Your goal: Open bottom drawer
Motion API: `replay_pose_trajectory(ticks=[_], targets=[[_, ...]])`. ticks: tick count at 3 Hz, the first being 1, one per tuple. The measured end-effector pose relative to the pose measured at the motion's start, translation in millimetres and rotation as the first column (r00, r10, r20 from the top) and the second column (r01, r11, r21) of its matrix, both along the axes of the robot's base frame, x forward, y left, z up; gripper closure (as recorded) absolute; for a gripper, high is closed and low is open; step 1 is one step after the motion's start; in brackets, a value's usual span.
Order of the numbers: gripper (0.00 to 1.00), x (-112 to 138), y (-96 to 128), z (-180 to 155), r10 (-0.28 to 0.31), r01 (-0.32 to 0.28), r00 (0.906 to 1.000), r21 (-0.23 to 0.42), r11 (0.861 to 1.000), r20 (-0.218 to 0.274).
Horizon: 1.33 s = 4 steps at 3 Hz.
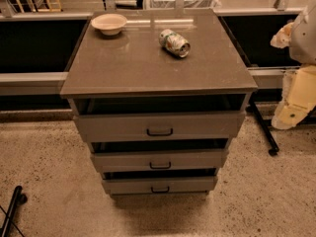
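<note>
At the foot of the grey cabinet sits the bottom drawer, the lowest of three stacked fronts, shallow and flat, with a small dark handle at its middle. A dark strip shows just above its front, between it and the middle drawer, and a like strip lies above the middle one and under the top drawer, which is the tallest and has the widest handle. On the cabinet's brown surface a pale bowl stands upright near the back left corner, and a crumpled can lies on its side toward the back, right of centre, apart from the bowl. Off to the right of the cabinet, at the picture's edge, hangs the robot's cream arm with its pincer, well apart from the bottom drawer and touching nothing on the cabinet; the pincer is spread wide. Speckled floor lies all round the cabinet.
</note>
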State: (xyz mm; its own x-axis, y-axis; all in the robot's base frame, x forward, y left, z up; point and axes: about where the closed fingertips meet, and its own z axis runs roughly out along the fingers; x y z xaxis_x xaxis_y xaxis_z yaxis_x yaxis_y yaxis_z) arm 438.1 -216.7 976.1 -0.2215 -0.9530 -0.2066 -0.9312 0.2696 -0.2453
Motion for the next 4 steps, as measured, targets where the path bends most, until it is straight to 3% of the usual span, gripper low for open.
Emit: replay_pose_trajectory(ticks=[1, 2, 3, 4], targets=[[0.00, 0, 0, 0, 0.000, 0.000, 1.0000, 0.000, 1.000, 0.000], [0.00, 8, 0, -53, 0.003, 0.001, 0.9973, 0.048, 0.999, -0.073], [0.00, 1, 7, -132, 0.041, -0.023, 0.9899, 0.132, 0.991, -0.136], [0.00, -17, 7, -220, 0.082, -0.039, 0.9754, 0.206, 0.978, -0.205]])
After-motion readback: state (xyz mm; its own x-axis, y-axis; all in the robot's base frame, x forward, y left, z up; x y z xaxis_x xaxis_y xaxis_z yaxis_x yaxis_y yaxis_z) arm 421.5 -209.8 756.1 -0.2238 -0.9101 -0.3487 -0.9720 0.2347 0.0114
